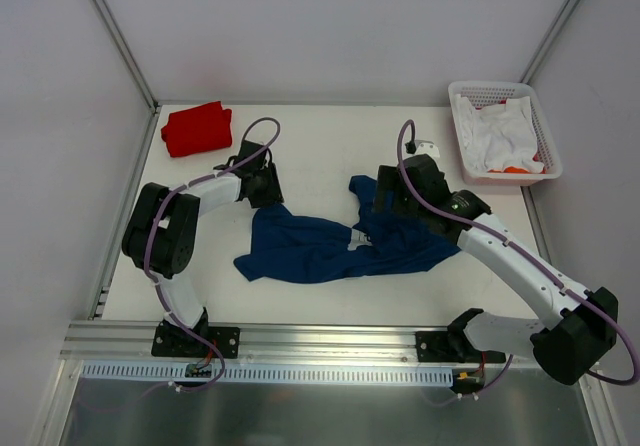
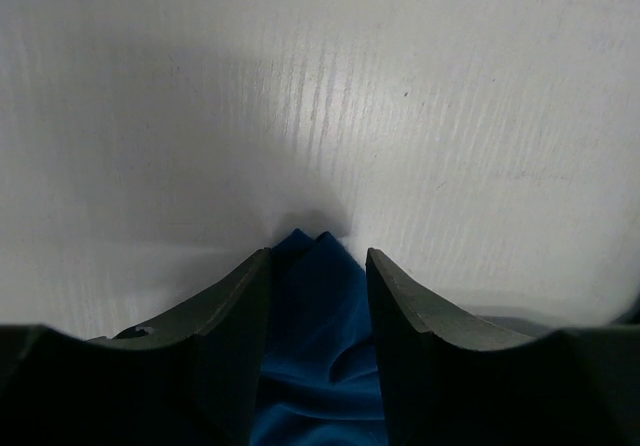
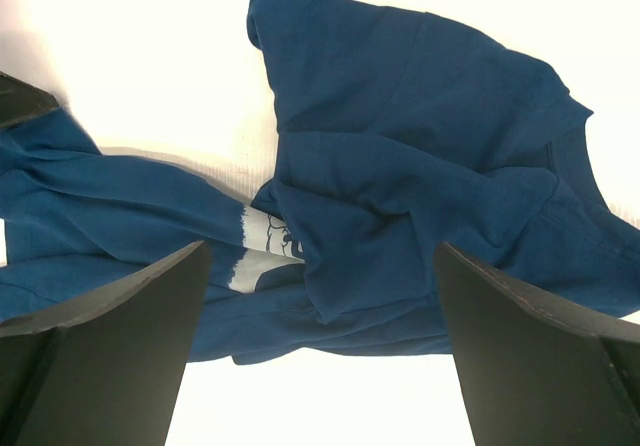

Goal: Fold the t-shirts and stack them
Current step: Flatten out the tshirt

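The navy t-shirt (image 1: 330, 246) lies crumpled across the middle of the table; a strip of its white print (image 3: 262, 241) shows between folds. My left gripper (image 1: 262, 188) sits low at the shirt's far-left corner. In the left wrist view its fingers (image 2: 318, 254) are drawn close on a bunch of the navy cloth (image 2: 315, 316), whose tip pokes out past them. My right gripper (image 1: 393, 198) hovers open over the shirt's right part; in the right wrist view (image 3: 322, 248) its jaws stand wide above the navy shirt (image 3: 420, 116), holding nothing. The red t-shirt (image 1: 197, 128) lies folded at the back left.
A white basket (image 1: 500, 85) stands at the back right with white cloth (image 1: 500, 131) and something orange (image 1: 512, 170) in it. The white table (image 1: 330, 136) is walled at the back and both sides. A metal rail (image 1: 320, 338) runs along the near edge.
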Robot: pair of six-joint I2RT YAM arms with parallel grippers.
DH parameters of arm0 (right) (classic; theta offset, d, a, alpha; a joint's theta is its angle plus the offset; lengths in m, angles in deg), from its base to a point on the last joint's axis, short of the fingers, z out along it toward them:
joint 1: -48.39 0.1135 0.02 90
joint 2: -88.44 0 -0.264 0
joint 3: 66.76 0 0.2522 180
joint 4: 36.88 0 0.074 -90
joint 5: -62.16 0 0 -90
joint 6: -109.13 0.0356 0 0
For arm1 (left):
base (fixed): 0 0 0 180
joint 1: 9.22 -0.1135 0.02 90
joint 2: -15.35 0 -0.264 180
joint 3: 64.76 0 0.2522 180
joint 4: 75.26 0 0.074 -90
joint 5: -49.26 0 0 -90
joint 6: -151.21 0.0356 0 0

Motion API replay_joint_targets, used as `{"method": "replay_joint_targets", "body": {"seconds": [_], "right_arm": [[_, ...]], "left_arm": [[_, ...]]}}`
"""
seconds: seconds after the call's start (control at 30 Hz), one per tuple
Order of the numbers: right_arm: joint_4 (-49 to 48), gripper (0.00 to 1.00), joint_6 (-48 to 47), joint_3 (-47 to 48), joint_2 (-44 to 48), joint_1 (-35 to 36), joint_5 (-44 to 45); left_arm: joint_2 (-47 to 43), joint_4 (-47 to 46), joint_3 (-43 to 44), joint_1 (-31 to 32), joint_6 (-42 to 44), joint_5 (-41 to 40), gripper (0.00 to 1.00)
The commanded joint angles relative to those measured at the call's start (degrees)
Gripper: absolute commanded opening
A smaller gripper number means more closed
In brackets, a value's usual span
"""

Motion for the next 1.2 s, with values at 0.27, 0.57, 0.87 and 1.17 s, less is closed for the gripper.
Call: {"method": "replay_joint_targets", "body": {"seconds": [0.27, 0.57, 0.87, 1.17], "right_arm": [[-0.14, 0.98, -0.7, 1.29, 0.25, 0.2, -0.24], [-1.45, 0.99, -4.38, 3.39, -7.65, -0.93, -0.24], [-3.3, 0.95, -9.83, 18.66, -29.88, -9.1, -9.38], [-1.64, 0.81, -13.53, 31.52, -41.41, -11.83, -10.0]], "left_arm": [[0.79, 0.63, -2.78, -0.31, -0.54, 0.6, 0.28], [1.68, 0.54, -2.61, -0.31, -0.9, 0.42, 0.0], [1.5, 0.19, -3.13, -0.31, -0.81, 0.33, 0.0], [1.94, -0.51, -3.13, -0.31, -0.81, 1.21, 0.0]]}}
